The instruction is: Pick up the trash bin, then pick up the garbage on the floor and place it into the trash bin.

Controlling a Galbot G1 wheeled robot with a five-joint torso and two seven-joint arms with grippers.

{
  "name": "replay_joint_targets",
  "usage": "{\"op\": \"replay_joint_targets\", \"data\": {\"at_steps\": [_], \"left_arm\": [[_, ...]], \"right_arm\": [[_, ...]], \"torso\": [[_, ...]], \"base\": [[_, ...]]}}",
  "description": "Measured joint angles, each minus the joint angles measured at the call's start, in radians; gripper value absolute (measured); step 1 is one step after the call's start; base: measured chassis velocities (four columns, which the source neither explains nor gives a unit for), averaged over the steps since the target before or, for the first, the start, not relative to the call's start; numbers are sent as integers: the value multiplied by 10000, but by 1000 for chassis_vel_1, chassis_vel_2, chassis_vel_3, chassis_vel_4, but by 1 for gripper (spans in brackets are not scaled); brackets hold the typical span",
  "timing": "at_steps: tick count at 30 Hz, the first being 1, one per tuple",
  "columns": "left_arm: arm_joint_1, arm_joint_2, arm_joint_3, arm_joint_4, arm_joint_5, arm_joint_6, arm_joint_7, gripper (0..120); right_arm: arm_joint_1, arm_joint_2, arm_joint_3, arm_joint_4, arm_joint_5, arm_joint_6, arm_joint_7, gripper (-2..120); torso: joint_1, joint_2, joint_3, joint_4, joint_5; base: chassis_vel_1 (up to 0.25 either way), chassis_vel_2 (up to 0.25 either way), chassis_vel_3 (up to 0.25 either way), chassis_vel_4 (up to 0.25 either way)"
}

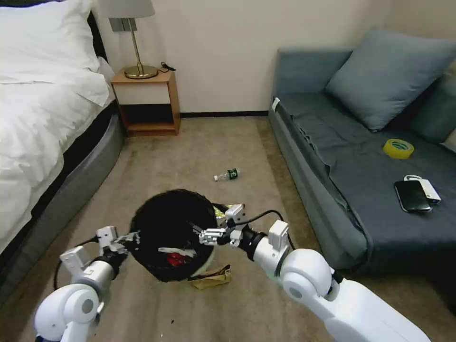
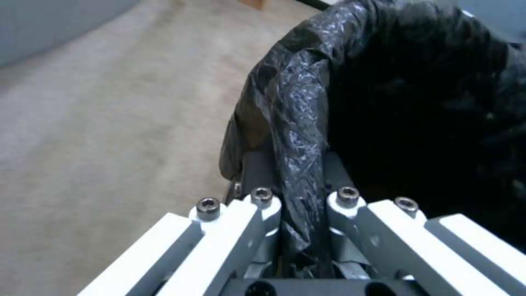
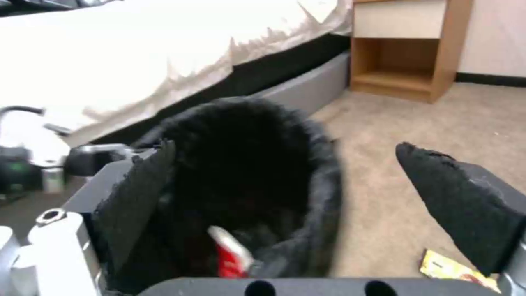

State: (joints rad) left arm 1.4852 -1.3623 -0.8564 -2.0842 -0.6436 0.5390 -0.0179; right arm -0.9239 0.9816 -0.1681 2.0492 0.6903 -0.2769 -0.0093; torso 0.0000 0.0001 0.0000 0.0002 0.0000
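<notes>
Head view: left gripper (image 1: pixel 134 237) pinches the trash bin (image 1: pixel 172 235) rim, held above the carpet, right gripper (image 1: pixel 197 232) spread wide over its mouth; bin looks light, its liner slippery, so rim-holding seems wise

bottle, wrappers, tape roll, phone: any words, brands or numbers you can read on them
None can be read.
bottle: green label, print too small.
red-and-white packet inside the trash bin: print blurred.
gold wrapper on the floor: no legible text.
yellow tape roll and black phone on the sofa: nothing legible.
</notes>
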Motion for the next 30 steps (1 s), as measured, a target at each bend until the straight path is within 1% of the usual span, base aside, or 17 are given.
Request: {"op": "replay_joint_targets", "data": {"at_steps": [3, 5, 8, 9, 13, 14, 16, 19, 20, 22, 25, 30], "left_arm": [[98, -93, -243, -1, 150, -150, 0, 4], [109, -100, -294, 0, 151, -168, 0, 4], [128, -36, -623, 21, 68, -179, -14, 4], [128, -36, -623, 21, 68, -179, -14, 4], [51, 238, -1003, 16, -239, -165, -80, 4], [51, 238, -1003, 16, -239, -165, -80, 4], [26, 369, -1141, 16, -339, -145, -82, 4], [21, 453, -1191, 17, -387, -133, -62, 4], [19, 477, -1197, 18, -404, -131, -39, 4], [18, 480, -1197, 21, -409, -130, -21, 4], [37, 455, -1189, 22, -413, -130, 49, 4], [48, 447, -1187, 21, -436, -120, 108, 4]], "right_arm": [[-69, 153, -69, -499, -198, 32, 65, 100], [-82, 194, -99, -625, -238, 32, 93, 100], [-82, 534, -347, -1509, -535, 38, 250, 100], [-82, 534, -347, -1509, -535, 38, 250, 100], [233, 905, -645, -2434, -708, -50, 327, 100], [233, 905, -645, -2434, -708, -50, 327, 100], [554, 1002, -899, -2945, -774, -276, 304, 100], [896, 1032, -1162, -3406, -825, -496, 189, 100], [1164, 1018, -1421, -3743, -864, -693, 77, 100], [1369, 975, -1628, -3963, -868, -858, -8, 100], [1946, 885, -2326, -4589, -892, -1228, -287, 100], [2363, 824, -2893, -5038, -902, -1524, -709, 100]], "torso": [[0, 0, 0, 0, -2], [0, 0, 0, -3, -1], [0, -1, 0, -2, -1], [0, -1, 0, -2, -1], [0, -1, 0, -1, -1], [0, -1, 0, -1, -1], [0, -1, 0, -1, 0], [0, -1, 0, 0, -1], [0, -1, 0, 0, -1], [1, -1, 1, -2, -1], [1, -1, 0, -2, -1], [0, -1, 1, -1, 0]], "base": [[0, 0, 0, 0], [0, 0, 0, 0], [0, 0, 0, 0], [0, 0, 0, 0], [0, 0, 0, 0], [0, 0, 0, 0], [0, 0, 0, 0], [0, 0, 0, 0], [0, 0, 0, 0], [0, 0, 0, 0], [0, 0, 0, 0], [0, 0, 0, 0]]}}
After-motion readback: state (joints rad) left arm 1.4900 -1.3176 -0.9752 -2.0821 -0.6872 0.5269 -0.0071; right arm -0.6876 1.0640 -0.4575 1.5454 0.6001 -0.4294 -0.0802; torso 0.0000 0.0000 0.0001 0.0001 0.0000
